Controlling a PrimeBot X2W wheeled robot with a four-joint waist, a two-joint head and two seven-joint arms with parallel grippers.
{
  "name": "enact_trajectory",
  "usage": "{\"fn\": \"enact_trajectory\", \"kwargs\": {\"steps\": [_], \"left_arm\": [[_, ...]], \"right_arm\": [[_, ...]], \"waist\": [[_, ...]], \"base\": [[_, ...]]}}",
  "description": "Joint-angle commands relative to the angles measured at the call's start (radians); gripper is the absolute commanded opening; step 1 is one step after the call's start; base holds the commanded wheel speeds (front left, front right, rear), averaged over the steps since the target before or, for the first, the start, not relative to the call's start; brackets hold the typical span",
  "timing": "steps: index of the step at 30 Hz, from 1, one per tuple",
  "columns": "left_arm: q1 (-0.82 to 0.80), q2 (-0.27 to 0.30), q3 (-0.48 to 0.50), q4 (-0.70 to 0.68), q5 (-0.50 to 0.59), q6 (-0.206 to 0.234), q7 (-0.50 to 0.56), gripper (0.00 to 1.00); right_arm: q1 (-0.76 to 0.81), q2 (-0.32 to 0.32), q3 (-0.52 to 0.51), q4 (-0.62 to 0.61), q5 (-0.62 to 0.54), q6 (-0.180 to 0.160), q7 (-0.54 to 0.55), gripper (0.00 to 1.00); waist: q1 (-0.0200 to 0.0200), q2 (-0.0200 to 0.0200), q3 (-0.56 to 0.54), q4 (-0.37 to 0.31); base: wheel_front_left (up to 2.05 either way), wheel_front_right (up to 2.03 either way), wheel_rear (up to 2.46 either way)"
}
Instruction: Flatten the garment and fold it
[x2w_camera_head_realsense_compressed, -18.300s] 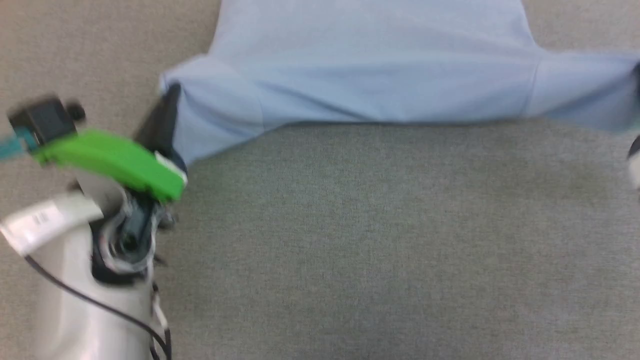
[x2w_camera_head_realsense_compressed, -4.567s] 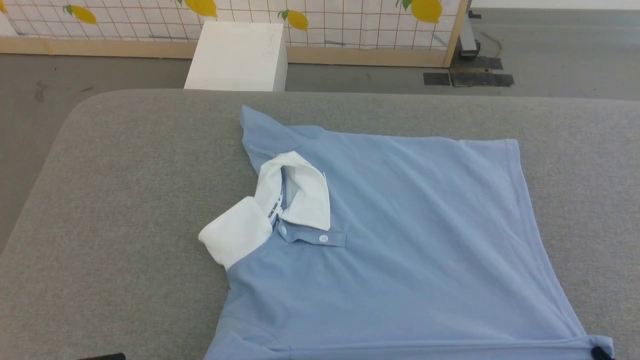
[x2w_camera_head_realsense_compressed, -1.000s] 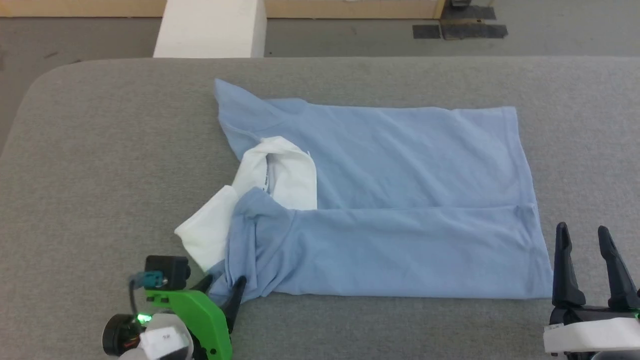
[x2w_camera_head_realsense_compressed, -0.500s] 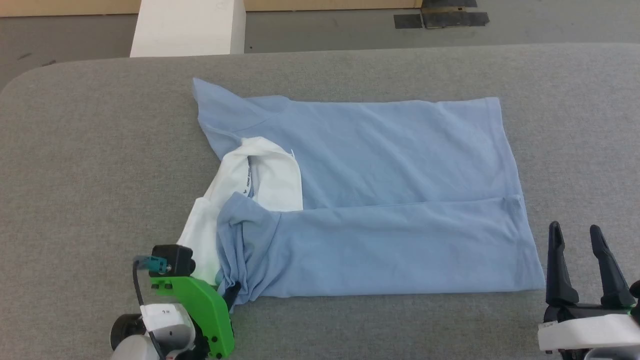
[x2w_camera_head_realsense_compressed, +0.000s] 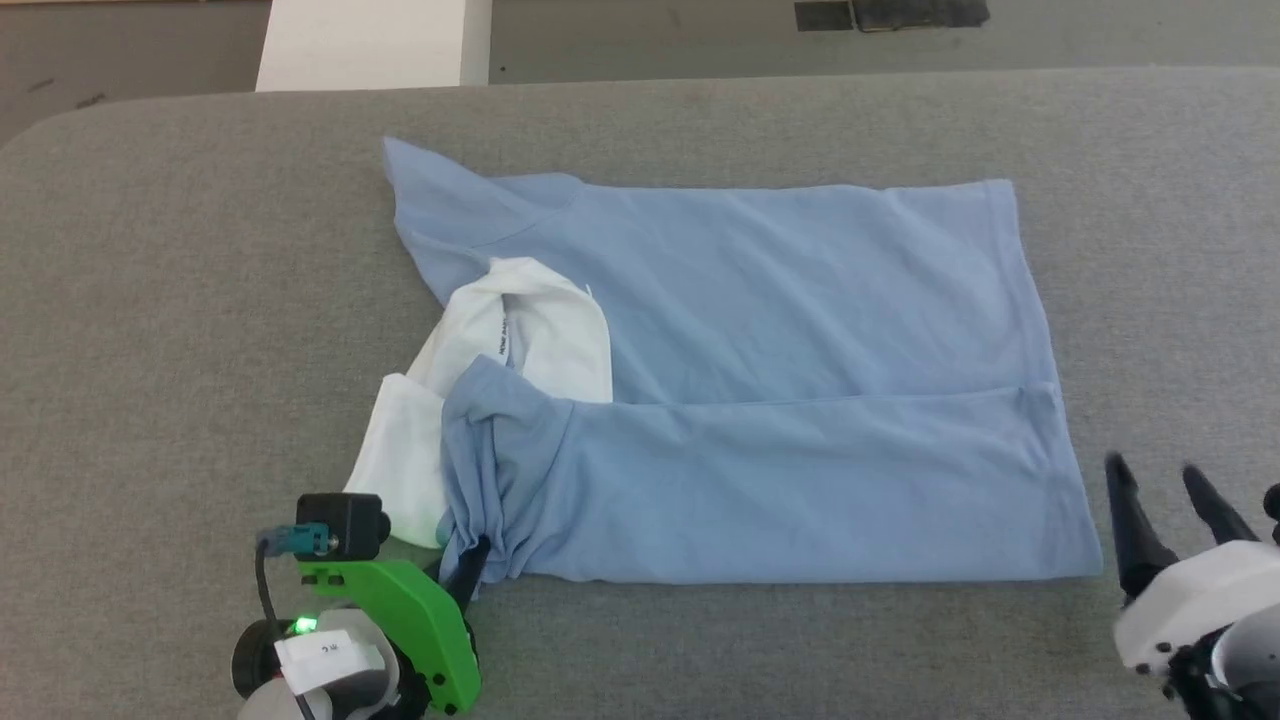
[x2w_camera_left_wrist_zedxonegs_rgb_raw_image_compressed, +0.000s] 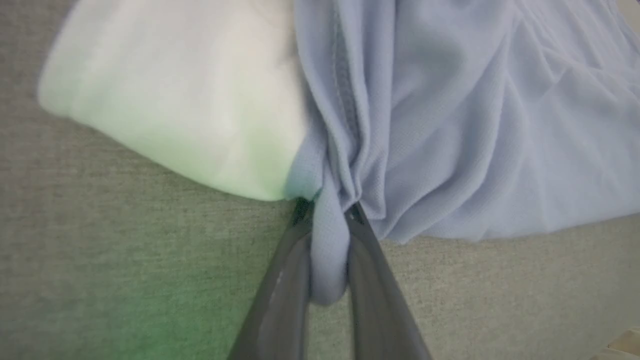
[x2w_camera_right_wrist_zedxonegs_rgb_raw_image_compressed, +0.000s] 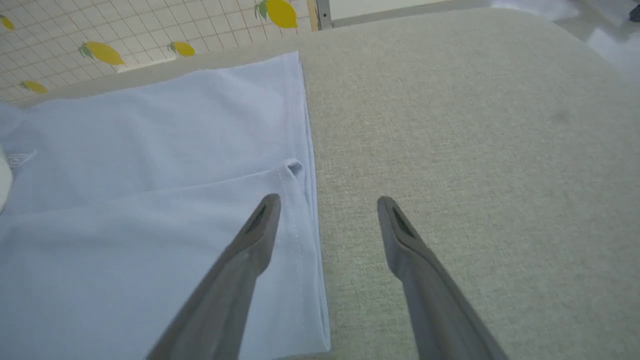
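Observation:
The garment (x2w_camera_head_realsense_compressed: 760, 380), a light blue shirt with a white collar (x2w_camera_head_realsense_compressed: 545, 335), lies across the grey table with its near long side folded over the body. My left gripper (x2w_camera_head_realsense_compressed: 470, 568) is shut on a bunched fold of blue cloth at the near left corner; the left wrist view shows the garment (x2w_camera_left_wrist_zedxonegs_rgb_raw_image_compressed: 450, 125) pinched between the two fingers of the left gripper (x2w_camera_left_wrist_zedxonegs_rgb_raw_image_compressed: 327, 212), beside the white collar (x2w_camera_left_wrist_zedxonegs_rgb_raw_image_compressed: 175, 100). My right gripper (x2w_camera_head_realsense_compressed: 1155, 478) stands open just off the near right corner. In the right wrist view the right gripper (x2w_camera_right_wrist_zedxonegs_rgb_raw_image_compressed: 327, 202) straddles the garment's (x2w_camera_right_wrist_zedxonegs_rgb_raw_image_compressed: 150, 200) hem edge above the cloth.
The grey padded table (x2w_camera_head_realsense_compressed: 200, 300) has bare room left of the shirt and along its near edge. A white box (x2w_camera_head_realsense_compressed: 365, 45) stands on the floor beyond the far edge. A lemon-print grid panel (x2w_camera_right_wrist_zedxonegs_rgb_raw_image_compressed: 100, 35) stands behind the table.
My left gripper has shut on the bunched near-left corner of the shirt. The right gripper has tilted and sits a little lower at the right corner. The head camera has dipped slightly.

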Motion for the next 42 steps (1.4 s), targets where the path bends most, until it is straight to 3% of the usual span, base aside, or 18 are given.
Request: {"fn": "enact_trajectory", "kwargs": {"steps": [1,6,18,19,20,32,42], "left_arm": [[0.003,-0.007,-0.006,0.006,0.011,0.001,0.001,0.00],[-0.004,-0.009,-0.013,-0.009,0.011,0.004,0.002,0.00],[-0.019,-0.006,-0.012,-0.008,0.000,0.006,-0.006,0.00],[-0.020,-0.006,-0.012,-0.009,-0.001,0.007,-0.006,0.00],[-0.018,-0.007,-0.010,-0.013,-0.007,0.010,-0.006,0.00],[0.022,-0.002,0.048,-0.083,-0.114,-0.009,-0.001,0.00],[0.166,0.046,0.110,-0.306,-0.178,0.050,0.103,0.00]], "right_arm": [[0.003,-0.001,-0.005,-0.005,0.000,-0.001,0.067,1.00],[0.031,0.003,-0.016,-0.021,0.010,-0.001,0.216,1.00],[0.012,0.004,0.046,0.080,0.047,-0.001,0.247,1.00],[0.008,0.004,0.048,0.089,0.047,-0.001,0.245,0.69],[-0.001,0.004,0.049,0.109,0.060,-0.001,0.247,0.00],[-0.056,0.004,-0.011,0.000,0.118,-0.001,0.238,0.00],[0.020,0.004,-0.103,-0.208,0.166,-0.001,0.389,0.00]], "waist": [[0.0000,0.0000,0.006,0.008],[0.0000,0.0000,0.018,0.021],[0.0000,0.0000,0.036,0.025],[0.0000,0.0000,0.035,0.025],[0.0000,0.0000,0.033,0.024],[0.0000,0.0000,-0.005,0.005],[0.0000,0.0000,-0.089,-0.003]], "base": [[0.00,0.00,0.00],[0.00,0.00,0.00],[0.00,0.00,0.00],[0.00,0.00,0.00],[0.00,0.00,0.00],[0.00,0.00,0.00],[0.00,0.00,0.00]]}}
